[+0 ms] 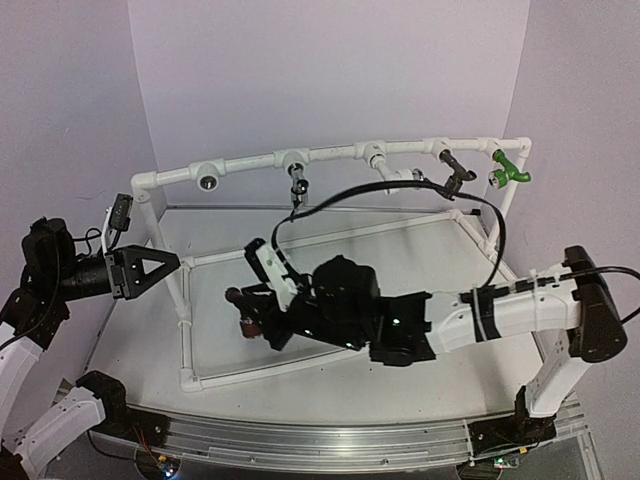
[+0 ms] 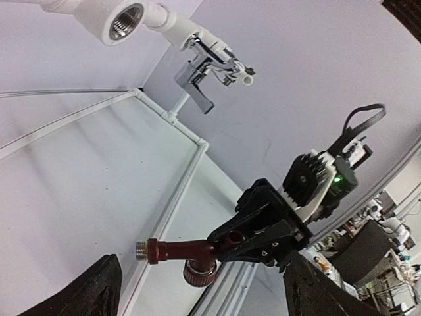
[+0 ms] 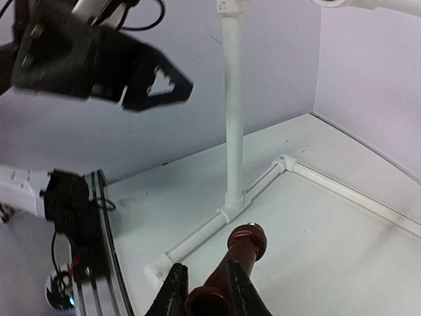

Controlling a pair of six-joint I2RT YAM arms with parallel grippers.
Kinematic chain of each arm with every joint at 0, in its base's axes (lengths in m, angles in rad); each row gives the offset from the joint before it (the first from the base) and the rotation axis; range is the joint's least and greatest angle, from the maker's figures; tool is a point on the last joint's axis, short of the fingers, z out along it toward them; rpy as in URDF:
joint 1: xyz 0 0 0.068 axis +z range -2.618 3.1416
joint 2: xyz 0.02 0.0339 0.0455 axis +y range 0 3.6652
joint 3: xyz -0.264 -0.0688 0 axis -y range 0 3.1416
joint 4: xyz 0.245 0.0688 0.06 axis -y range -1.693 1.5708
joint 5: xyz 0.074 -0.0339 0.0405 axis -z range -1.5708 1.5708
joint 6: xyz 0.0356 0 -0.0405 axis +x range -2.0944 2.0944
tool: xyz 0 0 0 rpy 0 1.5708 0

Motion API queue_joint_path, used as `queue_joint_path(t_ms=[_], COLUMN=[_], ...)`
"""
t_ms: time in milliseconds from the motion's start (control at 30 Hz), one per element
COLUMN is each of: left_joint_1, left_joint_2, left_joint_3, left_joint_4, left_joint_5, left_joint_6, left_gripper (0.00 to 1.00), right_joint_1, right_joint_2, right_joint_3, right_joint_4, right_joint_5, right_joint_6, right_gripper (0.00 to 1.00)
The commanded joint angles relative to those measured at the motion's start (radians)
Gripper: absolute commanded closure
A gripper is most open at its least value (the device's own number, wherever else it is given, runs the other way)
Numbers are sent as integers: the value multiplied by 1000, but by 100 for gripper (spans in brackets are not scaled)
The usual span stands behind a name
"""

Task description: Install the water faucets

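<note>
Far left, the left arm (image 1: 60, 275) hangs at the edge of the worktop (image 1: 420, 260), its jaws spread wide and empty, pointing toward the middle.

Above and beyond those jaws, the top rail of the white pipe frame (image 1: 250, 162) shows one open threaded socket (image 1: 207, 180), the only fitting without a tap. Further right along the rail, four taps are already in place: the chrome tap (image 1: 297, 180), the white tap (image 1: 400, 174), the dark bronze tap (image 1: 455, 172) and the green tap (image 1: 510, 175).

At centre, the right arm (image 1: 520, 310) reaches across the worktop with its jaws closed on the dark brown tap (image 1: 240, 312), held low between the two sets of jaws. Its metal threaded tip (image 2: 141, 247) sticks out clear of the right jaws toward the left ones, and its round knob (image 2: 197, 271) hangs underneath.

The tap looks small, rigid and light. Its smooth round stem may twist in a pinch. The thick body beside the knob looks like the surest hold and leaves the thread free. The thread will likely need a straight start in the socket to avoid jamming.
</note>
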Motion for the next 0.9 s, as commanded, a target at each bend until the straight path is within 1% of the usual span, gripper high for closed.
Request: queue_joint_path(t_ms=[0,33,67,167,267,333,467,633,700,867], left_joint_1=[-12,-18,-39,-141,-269,-337,-418,-498,-517,-553], left_joint_2=[29,48,73,166,276,368,513,581,608,654], left_joint_3=[-123,-150,-160,-147,-131,-135,-142,-99,-86,-81], left_joint_4=[449,521,552,601,651,751,959,993,995,1013], left_joint_5=[26,2,-28,-137,-217,-223,-231,-290,-293,-315], left_joint_6=[-423,-497,-533,-579,-627,-679,-787,-787,-794,-812], left_gripper=[12,12,12,11,9,8,8,7,8,20], right_joint_1=[-23,-29,-31,-35,-45,-49,-51,-51,-51,-50], right_joint_2=[-231,-269,-314,-403,-474,-491,-482,-453,-443,-410], right_joint_3=[-213,-246,-284,-367,-429,-441,-432,-417,-417,-404], right_joint_4=[141,146,147,185,230,241,255,269,285,293], right_joint_5=[-130,-158,-168,-178,-178,-176,-195,-191,-199,-202], right_joint_6=[-165,-174,-186,-225,-237,-239,-237,-233,-229,-219], right_gripper=[100,100,100,100,100,100,100,100,100,100])
